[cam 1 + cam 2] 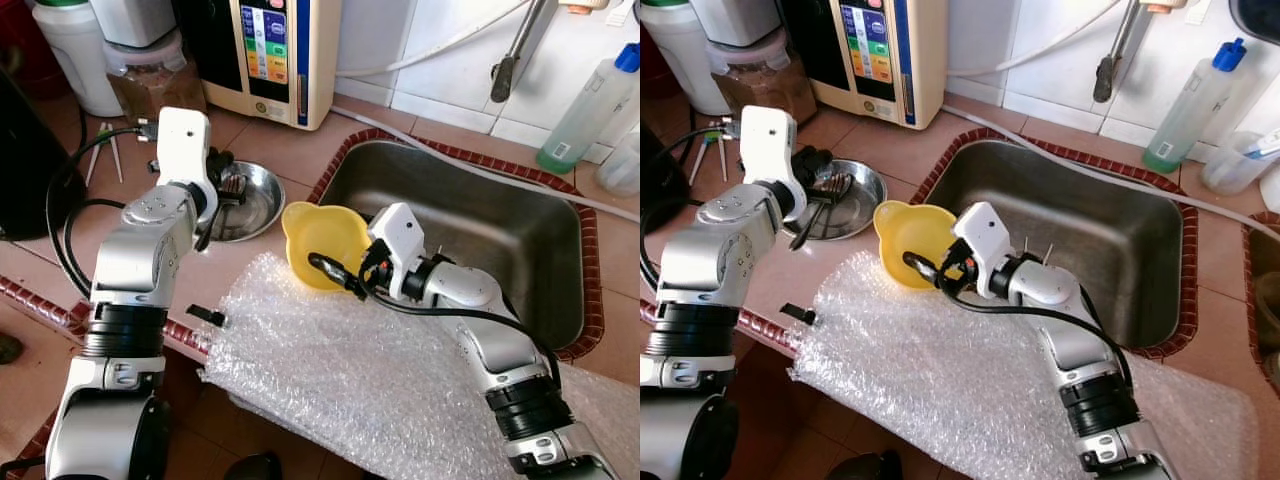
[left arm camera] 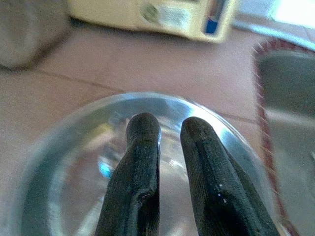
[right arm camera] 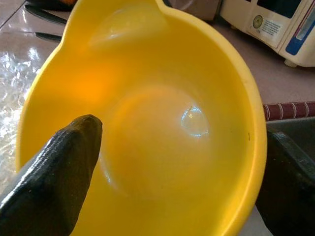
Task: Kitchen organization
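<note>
— Looking over the counter, biggest things first: the sink sits empty on the robot's right, and a sheet of bubble wrap hangs over the near edge. What's the right arm got?

— The right gripper has the yellow bowl. One finger lies inside the bowl and the other is outside the rim, so the jaws are closed onto the wall, pinching it. The bowl sits at the sink's left edge, tipped toward the robot, partly over the wrap.

— And the left one?

— The left gripper hangs low over the steel dish on the counter, left of the bowl. Its two fingers stand almost together, a narrow slit between them, with nothing held. There are some dark utensils in that dish, too small for me to name.

— So which way does the next move go?

— My guess is the bowl goes either into the sink or across to the dish. The sink lies just to the right of the held bowl, on the right arm's own side; the dish lies near on the left, under the left gripper. The right arm already has the grip, so it is the one placed to carry it.
</note>
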Controlling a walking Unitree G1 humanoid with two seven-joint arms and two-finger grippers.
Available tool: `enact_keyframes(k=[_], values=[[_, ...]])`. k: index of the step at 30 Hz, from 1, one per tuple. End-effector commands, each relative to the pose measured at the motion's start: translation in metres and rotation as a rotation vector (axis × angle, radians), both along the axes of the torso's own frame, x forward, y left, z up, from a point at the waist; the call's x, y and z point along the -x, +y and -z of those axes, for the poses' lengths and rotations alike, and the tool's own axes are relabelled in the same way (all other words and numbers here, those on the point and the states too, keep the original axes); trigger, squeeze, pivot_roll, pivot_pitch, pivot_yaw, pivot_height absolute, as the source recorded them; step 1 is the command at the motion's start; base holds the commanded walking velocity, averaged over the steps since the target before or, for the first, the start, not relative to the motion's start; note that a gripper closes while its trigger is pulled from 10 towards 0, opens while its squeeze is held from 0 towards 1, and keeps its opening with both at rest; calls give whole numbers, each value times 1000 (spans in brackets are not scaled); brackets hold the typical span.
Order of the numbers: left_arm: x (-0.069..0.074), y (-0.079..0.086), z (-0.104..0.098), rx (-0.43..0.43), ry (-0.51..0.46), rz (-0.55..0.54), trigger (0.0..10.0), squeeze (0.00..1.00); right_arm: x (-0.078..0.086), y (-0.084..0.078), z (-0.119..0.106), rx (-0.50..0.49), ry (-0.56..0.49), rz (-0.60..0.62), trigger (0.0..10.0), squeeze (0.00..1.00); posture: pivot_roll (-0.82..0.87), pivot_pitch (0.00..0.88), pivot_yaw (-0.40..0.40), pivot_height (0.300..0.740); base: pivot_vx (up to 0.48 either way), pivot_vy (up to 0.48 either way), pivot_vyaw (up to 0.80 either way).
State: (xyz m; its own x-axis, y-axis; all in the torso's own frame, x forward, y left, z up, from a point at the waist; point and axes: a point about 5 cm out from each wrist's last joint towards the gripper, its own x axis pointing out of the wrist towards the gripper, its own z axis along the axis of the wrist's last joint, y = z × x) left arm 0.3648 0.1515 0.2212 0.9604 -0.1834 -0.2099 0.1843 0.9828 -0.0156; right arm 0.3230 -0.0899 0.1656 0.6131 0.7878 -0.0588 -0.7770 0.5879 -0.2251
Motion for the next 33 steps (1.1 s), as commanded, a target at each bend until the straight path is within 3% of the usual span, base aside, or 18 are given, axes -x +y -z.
enact_keyframes(k=[1, 7, 11, 23, 33], values=[[4, 1, 0, -9, 11, -7, 10000, 1000, 0, 3, 0, 13, -3, -18, 10000, 0, 70, 131, -19, 740, 0, 0, 0], [10, -2, 5, 47, 71, -64, 10000, 1000, 1, 1, 3, 17, 0, -17, 10000, 0, 72, 134, -17, 740, 0, 0, 0], [13, 1, 10, 39, 108, -110, 10000, 1000, 1, 3, 3, 19, 0, -18, 10000, 0, 76, 134, -16, 740, 0, 0, 0], [17, 4, 12, 14, 135, -131, 10000, 1000, 1, 3, 4, 18, -1, -20, 10000, 0, 80, 133, -8, 740, 0, 0, 0], [17, 2, 26, 24, 201, -105, 10000, 1000, 1, 4, 4, 16, -2, -21, 10000, 0, 78, 132, -4, 740, 0, 0, 0]])
